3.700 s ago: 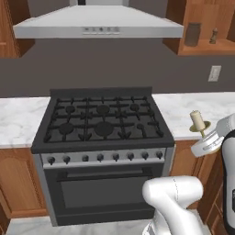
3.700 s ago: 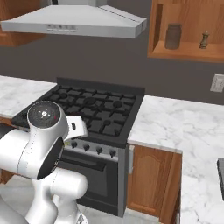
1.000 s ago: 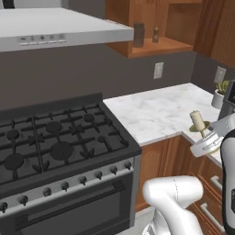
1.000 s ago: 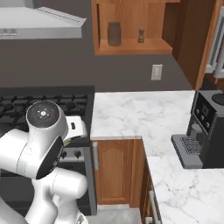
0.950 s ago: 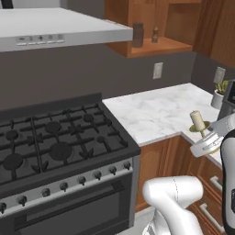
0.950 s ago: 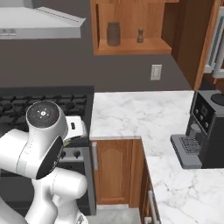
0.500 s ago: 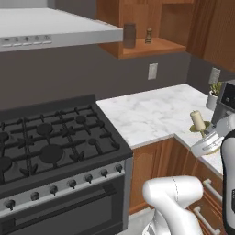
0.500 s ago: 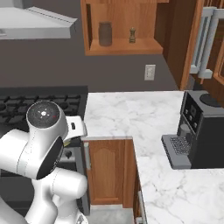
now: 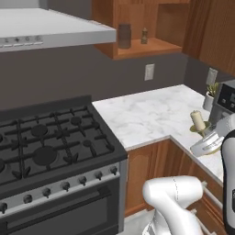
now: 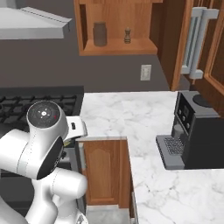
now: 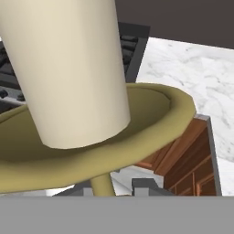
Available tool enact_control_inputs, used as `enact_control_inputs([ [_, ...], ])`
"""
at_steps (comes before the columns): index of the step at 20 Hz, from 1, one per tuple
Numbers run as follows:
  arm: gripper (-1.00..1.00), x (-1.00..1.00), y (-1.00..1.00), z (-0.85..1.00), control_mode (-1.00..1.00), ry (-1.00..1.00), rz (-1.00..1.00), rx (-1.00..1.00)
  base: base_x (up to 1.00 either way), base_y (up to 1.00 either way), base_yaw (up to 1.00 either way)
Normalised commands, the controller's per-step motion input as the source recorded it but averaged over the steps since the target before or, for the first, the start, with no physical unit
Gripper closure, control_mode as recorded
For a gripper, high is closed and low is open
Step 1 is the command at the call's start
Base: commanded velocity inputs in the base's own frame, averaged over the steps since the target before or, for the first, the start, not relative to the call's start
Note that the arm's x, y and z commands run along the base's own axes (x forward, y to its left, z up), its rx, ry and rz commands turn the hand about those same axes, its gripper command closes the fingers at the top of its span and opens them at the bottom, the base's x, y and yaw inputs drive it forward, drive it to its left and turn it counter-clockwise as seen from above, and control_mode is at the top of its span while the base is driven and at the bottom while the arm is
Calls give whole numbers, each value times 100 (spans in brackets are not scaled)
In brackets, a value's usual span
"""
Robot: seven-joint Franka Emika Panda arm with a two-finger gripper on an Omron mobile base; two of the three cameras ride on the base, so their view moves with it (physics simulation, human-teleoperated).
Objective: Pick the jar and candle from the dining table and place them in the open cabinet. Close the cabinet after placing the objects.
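Observation:
My gripper (image 9: pixel 204 136) is shut on the thin stem of the brass-gold holder (image 11: pixel 151 119), and it carries the cream candle (image 9: pixel 198 120) upright over the counter's corner at the right. In the hand view the candle (image 11: pixel 68 68) looms close above the stem (image 11: pixel 103 185). The grey jar (image 9: pixel 124 36) stands on the shelf of the open brown cabinet (image 9: pixel 151 48), up and to the left of the candle. The right base view shows that jar (image 10: pixel 100 34) on the cabinet (image 10: pixel 118 47) shelf, with the door swung open to the right. The dining table is out of view.
A small dark pepper-mill figure (image 10: pixel 127 35) stands beside the jar. Below lie the marble counter (image 9: pixel 147 114) and a black gas stove (image 9: pixel 46 147) under a range hood (image 9: pixel 50 30). A black coffee machine (image 10: pixel 194 131) sits on the counter at right, near a small plant (image 9: pixel 211 96).
The whole picture has slid left as the base moves right: the stove drifts off and the cabinet and coffee machine come nearer. The candle stays held in the same pose.

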Motion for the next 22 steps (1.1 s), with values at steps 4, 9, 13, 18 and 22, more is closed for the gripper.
enact_control_inputs([
  [4, 100, 0, 0, 0, 100, 0, 0, 0, 24, -27, 0],
  [9, 100, 0, 0, 0, 100, 0, 0, 0, 34, -24, 0],
  [13, 100, 0, 0, 0, 100, 0, 0, 0, 42, -23, 0],
  [18, 100, 0, 0, 0, 100, 0, 0, 0, 43, -20, 0],
  [22, 100, 0, 0, 0, 100, 0, 0, 0, 36, -24, 0],
])
